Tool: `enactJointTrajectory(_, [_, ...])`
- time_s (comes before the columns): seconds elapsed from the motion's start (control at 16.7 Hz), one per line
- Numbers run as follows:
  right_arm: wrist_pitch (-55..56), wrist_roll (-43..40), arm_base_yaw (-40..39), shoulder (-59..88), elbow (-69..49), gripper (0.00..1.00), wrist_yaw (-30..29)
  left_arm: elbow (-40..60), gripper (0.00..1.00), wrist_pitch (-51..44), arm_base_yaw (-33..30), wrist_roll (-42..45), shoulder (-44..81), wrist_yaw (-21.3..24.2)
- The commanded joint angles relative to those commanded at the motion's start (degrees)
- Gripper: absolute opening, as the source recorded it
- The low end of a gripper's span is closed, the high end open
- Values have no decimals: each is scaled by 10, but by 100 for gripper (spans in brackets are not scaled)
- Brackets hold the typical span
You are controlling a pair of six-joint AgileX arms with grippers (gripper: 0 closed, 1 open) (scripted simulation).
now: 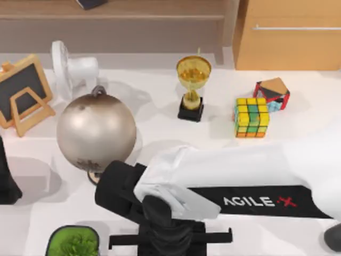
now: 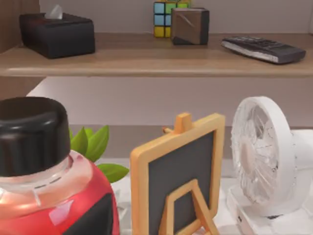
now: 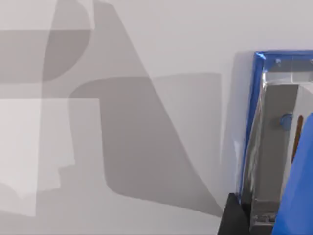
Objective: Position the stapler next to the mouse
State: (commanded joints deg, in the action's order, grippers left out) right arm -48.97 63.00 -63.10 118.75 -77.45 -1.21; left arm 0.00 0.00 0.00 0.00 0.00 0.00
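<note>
Stapler is lying on the table right beside the right gripper's fingertip; whether it is clamped, I cannot tell. Right arm is reaching across near centre.

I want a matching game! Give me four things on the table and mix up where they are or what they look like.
Things:
1. gold trophy cup on a black base
2. big silvery metal ball
3. small wooden-framed chalkboard easel
4. colourful puzzle cube of yellow, green and orange squares

Clues:
A. by the table's left edge, beside the white desk fan
B. round and shiny grey
C. at the top view's right, near a red and black block
D. stands mid-table, toward the back

Pairs: 1-D, 2-B, 3-A, 4-C
</note>
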Motion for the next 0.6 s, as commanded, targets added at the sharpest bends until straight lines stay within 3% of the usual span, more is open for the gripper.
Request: enactJointTrajectory(0.6, [-51,-3,-1,-26,-33,0,2,0,100,0,0,0,0,0])
